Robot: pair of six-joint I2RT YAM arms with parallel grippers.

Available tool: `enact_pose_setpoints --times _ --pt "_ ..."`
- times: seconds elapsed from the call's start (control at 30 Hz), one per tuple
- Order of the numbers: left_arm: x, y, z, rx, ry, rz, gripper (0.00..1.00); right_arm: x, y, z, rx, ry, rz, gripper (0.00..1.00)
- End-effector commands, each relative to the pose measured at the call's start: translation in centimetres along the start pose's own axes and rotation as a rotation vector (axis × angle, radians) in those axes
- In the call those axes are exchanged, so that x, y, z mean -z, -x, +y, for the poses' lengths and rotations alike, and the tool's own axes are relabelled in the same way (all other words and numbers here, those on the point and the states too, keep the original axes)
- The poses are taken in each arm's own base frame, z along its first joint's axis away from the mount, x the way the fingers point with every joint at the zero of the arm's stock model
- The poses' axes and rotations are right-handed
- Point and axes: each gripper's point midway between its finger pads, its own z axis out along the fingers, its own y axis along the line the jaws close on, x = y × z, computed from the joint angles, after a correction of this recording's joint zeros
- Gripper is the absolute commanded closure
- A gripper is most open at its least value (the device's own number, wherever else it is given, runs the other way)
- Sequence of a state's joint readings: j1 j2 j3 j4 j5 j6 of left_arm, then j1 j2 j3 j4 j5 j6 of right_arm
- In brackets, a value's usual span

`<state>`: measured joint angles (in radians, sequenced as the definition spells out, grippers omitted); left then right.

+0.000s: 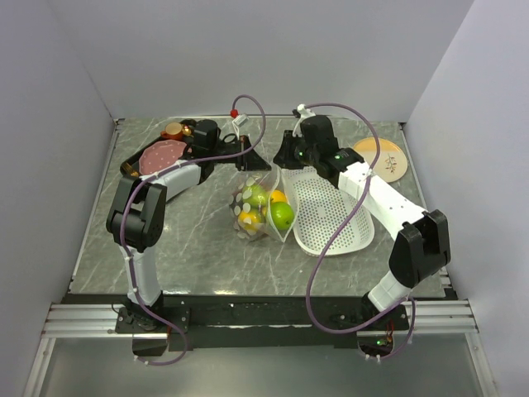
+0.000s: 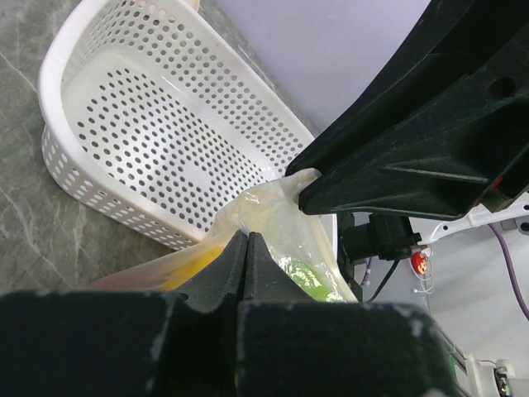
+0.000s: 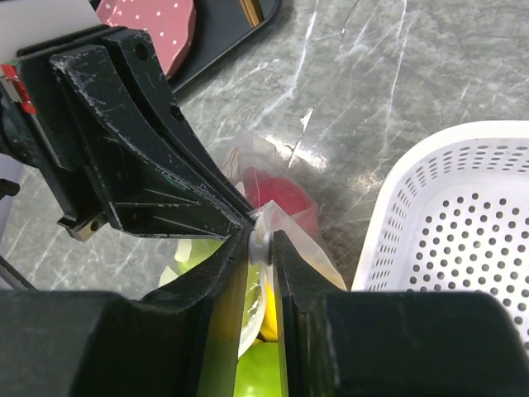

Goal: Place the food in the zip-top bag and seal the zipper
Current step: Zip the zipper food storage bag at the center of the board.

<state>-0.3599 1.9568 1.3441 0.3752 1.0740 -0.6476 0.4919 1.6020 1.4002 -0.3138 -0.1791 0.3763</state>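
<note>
Top external view: the fruit-filled zip-top bag (image 1: 258,217) was seen held upright over the table (image 1: 190,248), its long axis roughly vertical. Its far mouth edge was pinched by the left gripper (image 2: 246,248) and right gripper (image 3: 263,246), both closed, tips meeting, neither nearer.

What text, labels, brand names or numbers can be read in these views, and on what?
None legible.
The round plate bears a small brown mark, too small to tell whether it is lettering.
The zip-top bag shows only white dots; the white perforated basket is unmarked.
</note>
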Motion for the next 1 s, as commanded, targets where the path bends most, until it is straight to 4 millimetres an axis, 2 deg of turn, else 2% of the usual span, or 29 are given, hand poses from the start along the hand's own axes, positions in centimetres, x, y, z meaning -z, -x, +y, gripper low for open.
enact_pose_setpoints --times 0.0,0.03,0.13,0.23,0.33,0.53,0.6,0.83,0.97 --pt "0.2 2.0 -2.5 -0.089 -0.026 -0.026 0.99 0.8 1.4 0.5 0.012 0.012 -0.051 0.75" --pt "0.2 2.0 -2.6 -0.092 -0.026 -0.027 0.99 0.8 1.3 0.4 0.013 0.009 -0.049 0.76" --pt "0.3 2.1 -2.7 -0.095 -0.026 -0.028 0.97 0.8 1.3 0.3 0.017 0.006 -0.046 0.87" --pt "0.3 2.3 -3.0 -0.096 -0.031 -0.027 0.93 0.8 1.3 0.3 0.021 0.002 -0.046 0.92" --pt "0.3 2.8 -3.2 -0.106 -0.030 -0.025 0.82 1.0 1.2 0.2 0.031 0.005 -0.048 0.95" --pt "0.1 3.6 -3.8 -0.148 -0.078 -0.011 0.71 1.6 1.3 0.6 0.039 0.028 -0.059 0.97" --pt "0.0 3.8 -4.1 -0.174 -0.103 -0.011 0.70 1.7 1.4 0.8 0.041 0.035 -0.063 0.97" --pt "-0.6 3.4 -2.9 -0.158 -0.133 0.002 0.67 2.4 2.1 1.3 0.032 0.048 -0.089 0.97" --pt "-0.7 3.5 -3.2 -0.160 -0.167 -0.008 0.66 3.2 2.5 1.8 0.025 0.065 -0.108 0.97"
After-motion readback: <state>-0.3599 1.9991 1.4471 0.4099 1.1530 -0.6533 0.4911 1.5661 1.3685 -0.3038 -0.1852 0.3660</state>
